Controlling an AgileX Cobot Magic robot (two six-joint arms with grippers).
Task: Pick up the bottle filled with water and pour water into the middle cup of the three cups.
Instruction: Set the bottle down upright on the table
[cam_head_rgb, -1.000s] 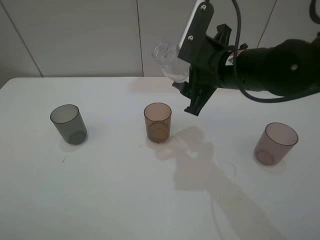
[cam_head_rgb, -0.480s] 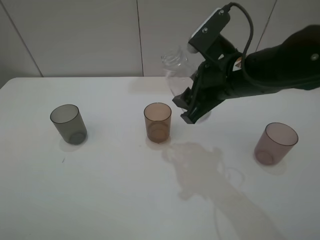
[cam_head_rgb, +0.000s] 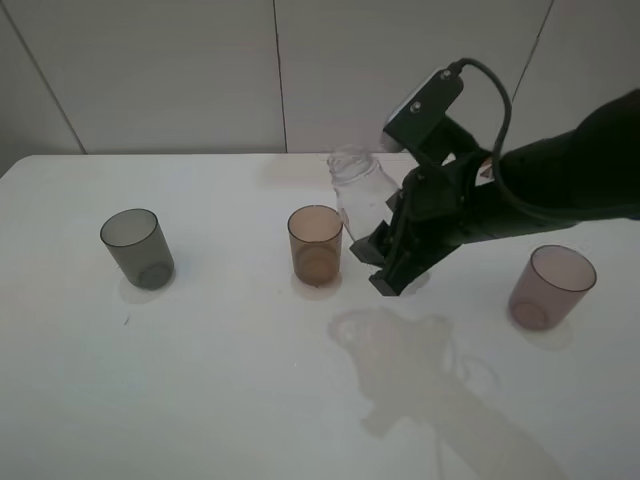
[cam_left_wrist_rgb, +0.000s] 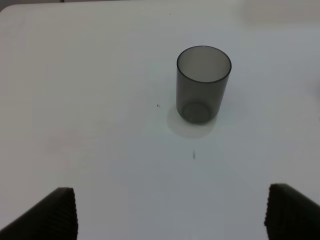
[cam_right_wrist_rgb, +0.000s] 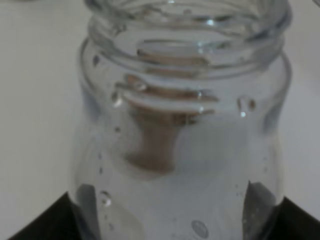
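The right claw (cam_head_rgb: 386, 262) stays clenched on the bottle (cam_head_rgb: 360, 190), now swung back upright from its tilt and sinking tableward. Just beside it stands the middle cup (cam_head_rgb: 316, 243). Only droplets cling inside the bottle, so the pour looks finished. The mauve-pink cup (cam_head_rgb: 552, 287) sits farther off.

Right pincer (cam_head_rgb: 380, 250) grips the bottle (cam_head_rgb: 358, 190) near-upright just beside the middle cup (cam_head_rgb: 316, 243); grey cup (cam_head_rgb: 137, 248) left, pink cup (cam_head_rgb: 553, 286) right, all on the table (cam_head_rgb: 200, 380).
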